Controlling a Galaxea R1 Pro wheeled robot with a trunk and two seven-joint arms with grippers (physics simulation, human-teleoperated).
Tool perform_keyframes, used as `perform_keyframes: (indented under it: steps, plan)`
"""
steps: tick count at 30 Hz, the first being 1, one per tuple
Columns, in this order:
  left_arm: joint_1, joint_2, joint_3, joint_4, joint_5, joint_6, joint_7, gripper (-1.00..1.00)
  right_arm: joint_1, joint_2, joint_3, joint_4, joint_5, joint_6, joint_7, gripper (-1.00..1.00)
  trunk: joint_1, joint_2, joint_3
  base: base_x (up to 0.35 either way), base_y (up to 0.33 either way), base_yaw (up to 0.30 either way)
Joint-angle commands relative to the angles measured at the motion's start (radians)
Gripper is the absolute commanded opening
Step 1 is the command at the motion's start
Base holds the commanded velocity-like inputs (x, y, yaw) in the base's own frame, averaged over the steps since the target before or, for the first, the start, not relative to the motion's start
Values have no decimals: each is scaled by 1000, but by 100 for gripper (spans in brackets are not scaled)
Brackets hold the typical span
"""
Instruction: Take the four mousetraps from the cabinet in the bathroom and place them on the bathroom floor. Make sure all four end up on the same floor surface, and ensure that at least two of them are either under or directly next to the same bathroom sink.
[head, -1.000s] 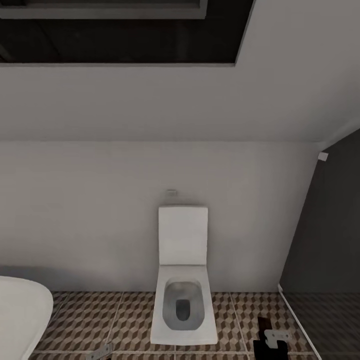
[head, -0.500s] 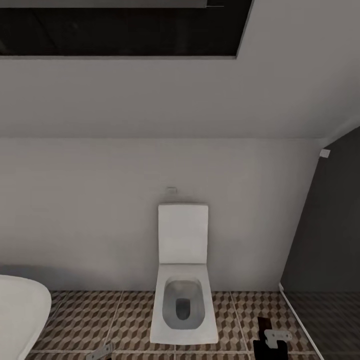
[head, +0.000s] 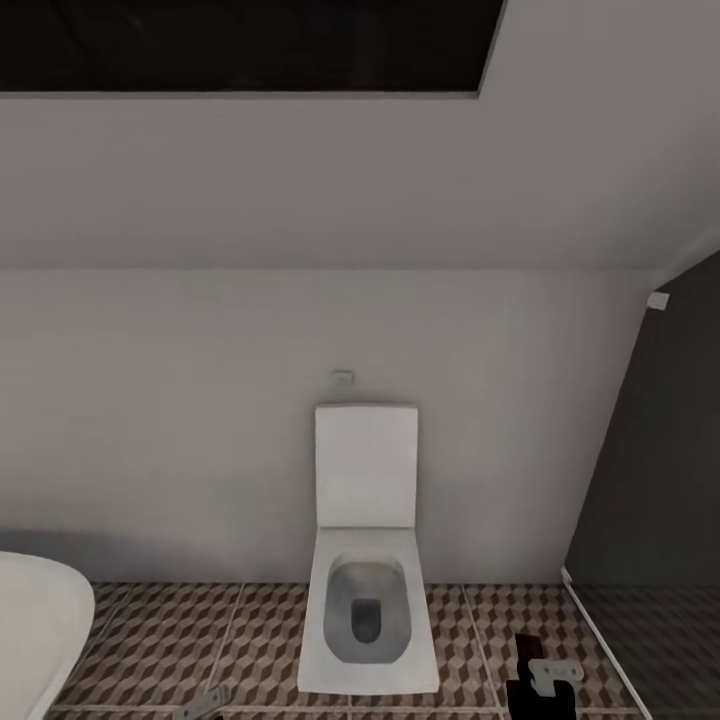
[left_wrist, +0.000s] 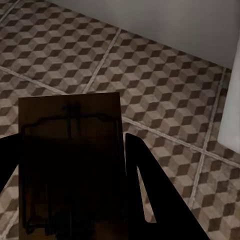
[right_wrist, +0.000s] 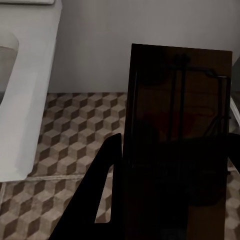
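A tan mousetrap (left_wrist: 70, 150) with dark wire lies flat between the dark fingers (left_wrist: 145, 175) of my left gripper (head: 207, 703), which is shut on it above the cube-patterned bathroom floor (head: 160, 640). My right gripper (head: 545, 678) is shut on a second mousetrap (right_wrist: 180, 130), a dark brown board with wire and a red mark, held over the tiles beside the toilet. Both grippers hang low at the head view's bottom edge. The cabinet is out of view.
A white toilet (head: 366, 500) stands against the pale wall straight ahead, lid up. The curved white sink (head: 35, 630) juts in at the lower left. A dark glass partition (head: 650, 480) closes off the right side. Patterned tiles lie open on both sides of the toilet.
The whole head view has shifted slightly, with the dark band at the top sliding upward, so the camera moved. Both grippers still hold their mousetraps.
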Motion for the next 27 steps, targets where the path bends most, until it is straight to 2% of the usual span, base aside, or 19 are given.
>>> perform_keyframes:
  steps: [1, 11, 15, 21, 23, 27]
  plan:
    - [-1, 0, -8, 0, 0, -2, 9, -100, -2, 0, 9, 3, -12, -5, 9, -100, 4, -8, -4, 1, 0, 0]
    - [-1, 3, -9, 0, 1, -1, 9, -100, -2, 0, 9, 1, -12, -5, 9, -100, 42, -78, -36, 0, 0, 0]
    - [-1, 5, -10, -37, -1, 4, 10, -100, -2, 0, 9, -13, -12, -5, 9, -100, 58, -106, -48, 0, 0, 0]
    - [-1, 7, -10, -171, -7, 13, 32, -100, -6, -1, 8, -91, -14, 0, 8, -100, 81, -148, -67, 0, 0, 0]
    - [-1, 10, -10, -246, -8, 32, 58, -100, -11, -7, 8, -132, -15, 6, 7, -100, 88, -162, -73, 0, 0, 0]
    - [-4, 15, -11, -402, -9, 188, 94, -100, -29, -12, 6, -175, -15, 11, 2, -100, 104, -190, -86, 0, 0, 0]
